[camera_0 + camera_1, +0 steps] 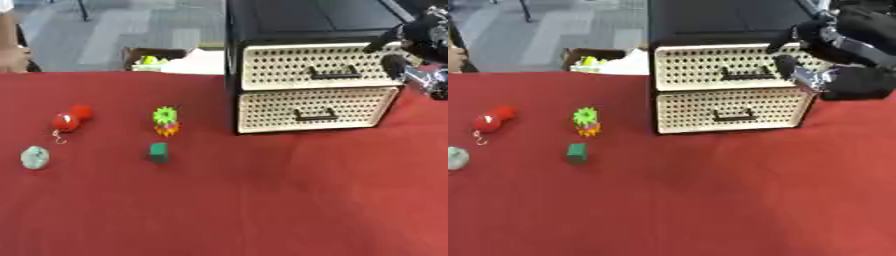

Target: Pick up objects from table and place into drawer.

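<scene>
1. Red cloth covers your table point(262, 210), and a black cabinet point(289, 20) with two cream perforated drawers stands at the far right.
2. Your right hand point(833, 55) is up at the right end of the upper drawer point(306, 65), in front of its face; its fingers point(787, 65) look curled, but you can't tell from here whether they hold anything.
3. Both the upper drawer and the lower drawer point(306, 110) sit flush, black handles showing.
4. Over on the left, well apart from the cabinet, your objects wait: a red ball-shaped toy point(68, 120) with a small ring, a pale green lump point(35, 157) nearest the edge, a green and orange gear toy point(165, 121), and a dark green block point(158, 152) just in front of it.
5. Your left hand isn't showing.
</scene>
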